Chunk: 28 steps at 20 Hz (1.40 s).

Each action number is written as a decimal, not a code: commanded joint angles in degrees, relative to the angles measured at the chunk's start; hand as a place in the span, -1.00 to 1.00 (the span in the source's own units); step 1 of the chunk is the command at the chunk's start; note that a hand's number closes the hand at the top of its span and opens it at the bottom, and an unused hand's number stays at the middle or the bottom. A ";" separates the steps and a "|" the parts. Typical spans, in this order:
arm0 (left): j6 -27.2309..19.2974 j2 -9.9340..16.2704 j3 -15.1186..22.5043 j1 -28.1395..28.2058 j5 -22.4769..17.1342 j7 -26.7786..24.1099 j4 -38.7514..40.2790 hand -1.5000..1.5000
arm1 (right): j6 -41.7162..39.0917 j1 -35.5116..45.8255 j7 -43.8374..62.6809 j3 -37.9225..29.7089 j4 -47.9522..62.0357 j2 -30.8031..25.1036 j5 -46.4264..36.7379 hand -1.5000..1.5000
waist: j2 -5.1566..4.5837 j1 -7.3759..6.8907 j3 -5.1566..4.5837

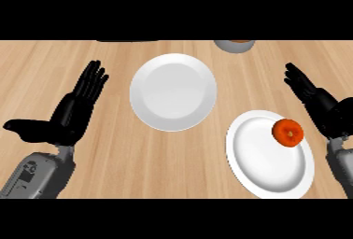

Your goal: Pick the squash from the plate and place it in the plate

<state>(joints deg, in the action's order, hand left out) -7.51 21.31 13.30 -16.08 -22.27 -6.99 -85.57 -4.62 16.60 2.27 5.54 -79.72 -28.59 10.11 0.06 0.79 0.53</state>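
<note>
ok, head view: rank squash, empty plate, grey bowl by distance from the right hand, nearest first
From the right hand:
1. squash, just to the hand's left, on the right-hand plate.
2. grey bowl, at the counter's far edge, cut off by the view's top.
3. empty plate, centre of the counter, towards the left hand.

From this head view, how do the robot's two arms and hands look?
Both forearms are grey casings; the left forearm carries dark panel markings, while the right forearm shows only partly at the edge. The left hand and right hand are glossy black, with slender segmented fingers and a thumb. No cables show.
</note>
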 commanded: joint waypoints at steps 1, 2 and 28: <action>0.11 2.50 -1.02 3.07 3.05 -1.60 1.98 0.00 | 4.22 -2.52 -1.12 -2.81 -6.55 4.32 2.94 -1.00 | 0.18 -0.15 -0.54; -2.62 4.34 -0.56 4.58 5.90 -0.87 2.36 0.00 | 3.86 -2.51 -5.91 -8.13 -5.90 4.21 7.54 -1.00 | 0.43 0.41 -0.40; -8.03 10.42 -3.41 18.93 15.33 -5.00 6.55 0.00 | 36.79 -48.80 -34.15 -3.24 -32.44 18.67 -8.17 -1.00 | -0.35 -0.34 -0.78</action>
<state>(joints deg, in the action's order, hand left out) -16.00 32.48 10.05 4.36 -7.40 -10.95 -81.30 28.51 -27.76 -40.30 -0.37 -109.15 -6.13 8.89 0.10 0.53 -0.09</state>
